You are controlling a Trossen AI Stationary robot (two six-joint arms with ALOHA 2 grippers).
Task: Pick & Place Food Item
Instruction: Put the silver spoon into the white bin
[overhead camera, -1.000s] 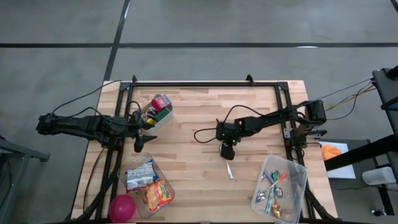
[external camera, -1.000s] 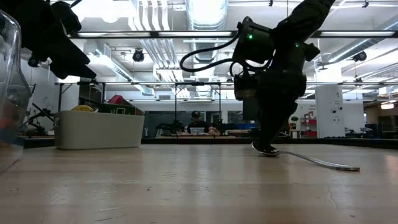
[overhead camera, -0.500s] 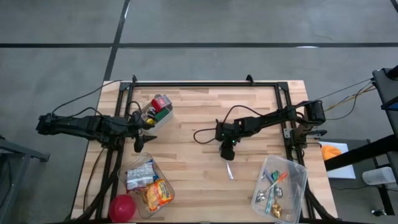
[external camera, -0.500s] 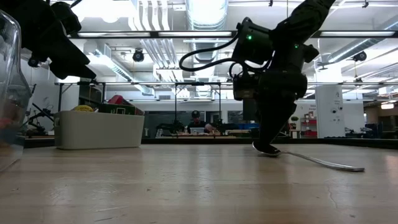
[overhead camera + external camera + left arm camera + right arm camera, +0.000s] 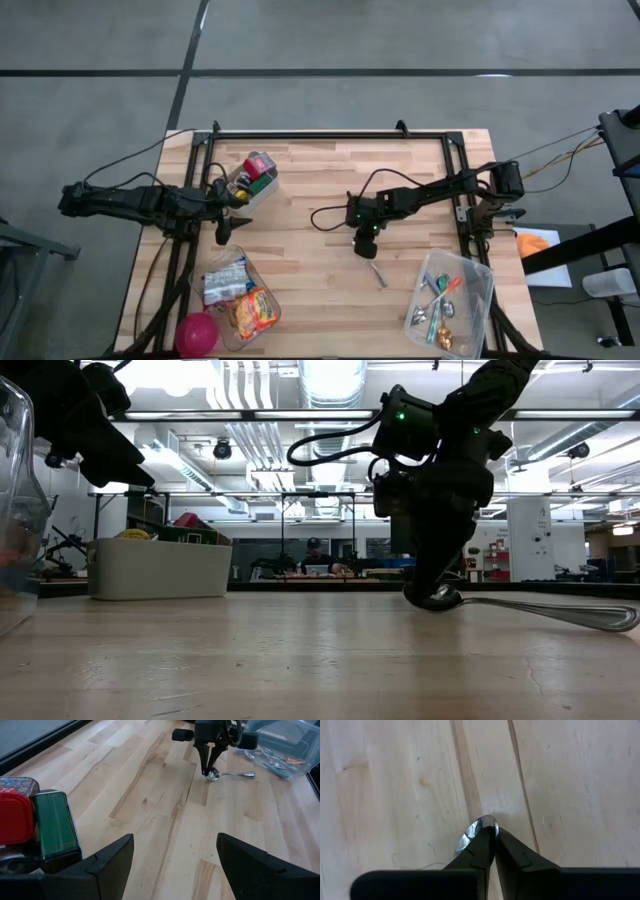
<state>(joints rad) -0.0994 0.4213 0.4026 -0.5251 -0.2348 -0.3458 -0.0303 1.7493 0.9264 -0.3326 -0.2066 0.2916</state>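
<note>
On the left of the wooden table (image 5: 300, 190), the left arm waits over the table's left edge. The left gripper (image 5: 229, 226) hovers with its 2 fingers (image 5: 105, 865) spread wide and nothing between them.

Just beside that gripper stands a white bin (image 5: 255, 185) holding packaged items, among them a green box (image 5: 55, 827) and a red-lidded container (image 5: 15, 817). Nearer the front-left corner sits a clear tub (image 5: 238, 296) filled with snack packets (image 5: 252, 310), and a pink ball (image 5: 196, 333) rests against its front-left side.

Near the table's middle, the right gripper (image 5: 366, 242) points down at the board. Its fingers (image 5: 485, 847) are pressed together at the tips, pinching the bowl end of a metal spoon (image 5: 530, 610). In the low view the bowl sits at the fingertips close to the tabletop; the spoon's handle end rests on the wood. The handle extends away from the gripper toward the front-right.

At the front-right corner stands a clear cutlery bin (image 5: 480, 290) containing several spoons (image 5: 440, 305), apart from the pinched spoon.
</note>
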